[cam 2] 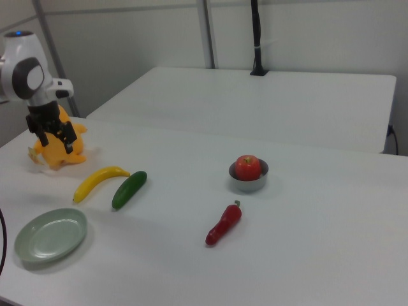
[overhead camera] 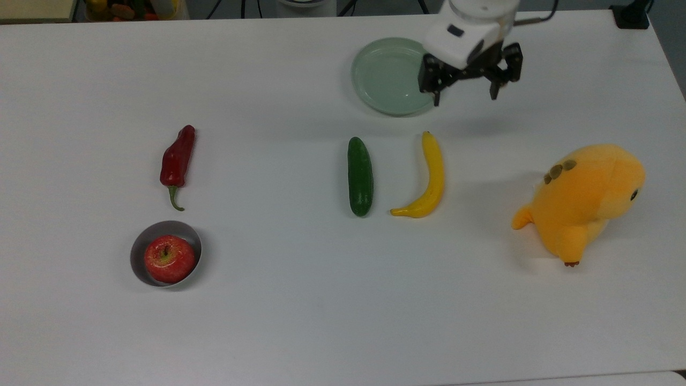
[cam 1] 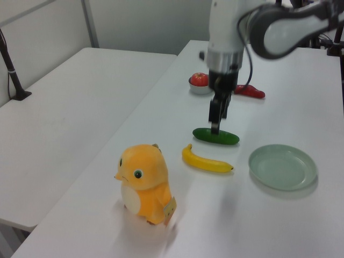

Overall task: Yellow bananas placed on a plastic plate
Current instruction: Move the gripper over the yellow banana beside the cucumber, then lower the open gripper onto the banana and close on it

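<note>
- Step in hand: approach, pre-grasp. Pincer [overhead camera: 465,95] hangs in the air w/ fingers apart, nothing between them; in the top view it sits at the plate's [overhead camera: 383,75] 3 o'clock edge and roughly 1 o'clock of the banana [overhead camera: 430,179].
- Banana lies flat on the worktop [overhead camera: 300,300], not yet touched. In the top view it's at 6 o'clock of the plate, just beside the cucumber [overhead camera: 360,176] w/ a gap between them, hooked tip pointing to 9 o'clock at its near end.
- Plate has nothing on it, so the placing is all still to do (judgement).
- Next move likely calls for: shift over the banana's mid-body, turn fingers across its narrow width, drop, close. Should stay off the cucumber on one side; plush toy [overhead camera: 587,198] is well apart at 3 o'clock.
- Then a short lift and carry toward 12 o'clock to the plate.
- Writing/brands: none readable. A small tag hangs on the plush in the left view [cam 1: 170,207], text too small to tell.
</note>
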